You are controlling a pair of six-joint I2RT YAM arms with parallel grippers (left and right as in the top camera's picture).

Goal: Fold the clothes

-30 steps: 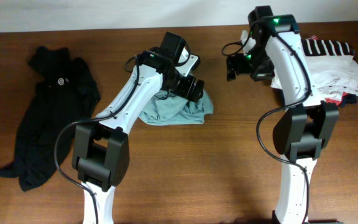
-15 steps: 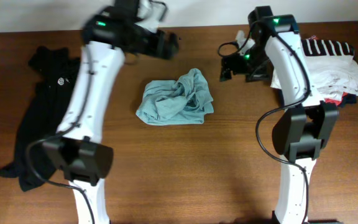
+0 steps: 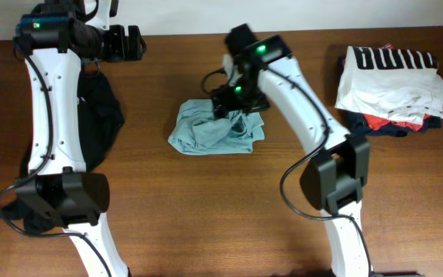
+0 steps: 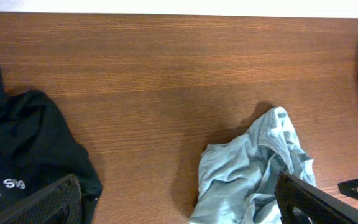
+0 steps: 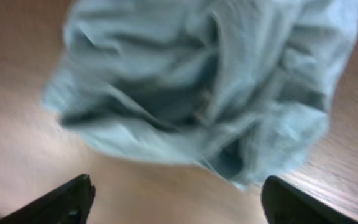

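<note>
Above the crumpled grey-teal shirt, right claw spread wide — empty, left claw likewise agape near black top.

We see a brown wooden table filling the overhead frame. A crumpled pale grey-teal shirt lies at its centre, and a black top sprawls along the left side. At the upper right rest red and navy garments, with a white lettered shirt on top.

Left gripper and right gripper hover, jaws spread apart.
</note>
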